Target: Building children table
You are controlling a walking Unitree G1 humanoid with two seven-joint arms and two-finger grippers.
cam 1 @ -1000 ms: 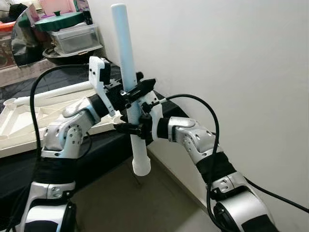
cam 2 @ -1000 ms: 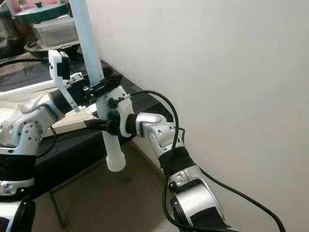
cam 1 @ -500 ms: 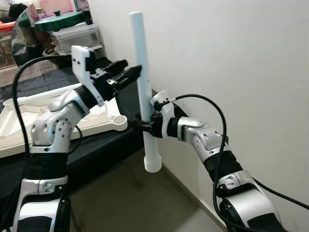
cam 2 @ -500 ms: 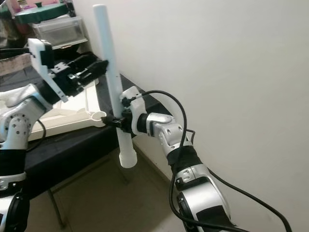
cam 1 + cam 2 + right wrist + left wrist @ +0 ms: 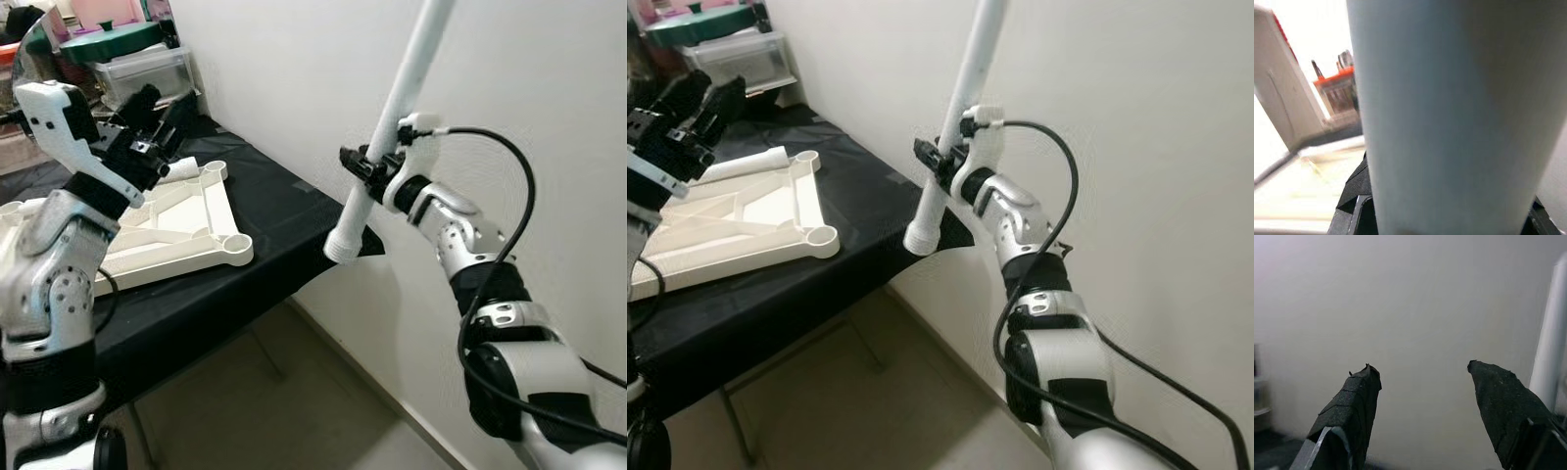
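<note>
A long white table leg [image 5: 392, 127] tilts up toward the wall, its flared lower end [image 5: 340, 247] over the black table's near corner. My right gripper [image 5: 364, 168] is shut on the leg low on its shaft; the leg [image 5: 1449, 112] looms close in the right wrist view. The white table frame [image 5: 167, 220] lies flat on the black cloth with round sockets [image 5: 238, 245] at its corners. My left gripper [image 5: 157, 113] is raised over the frame's far side, open and holding nothing; its fingertips [image 5: 1364, 382] stand apart against the wall.
The black-clothed table [image 5: 255, 196] ends beside the white wall [image 5: 549, 98]. Clear plastic boxes and a green lid [image 5: 127, 49] are stacked at the back. Bare floor [image 5: 284, 411] lies below the table's edge.
My left gripper has let go of the leg and swung left over the frame. My right arm has lifted and tilted the leg toward the wall. The camera has barely shifted.
</note>
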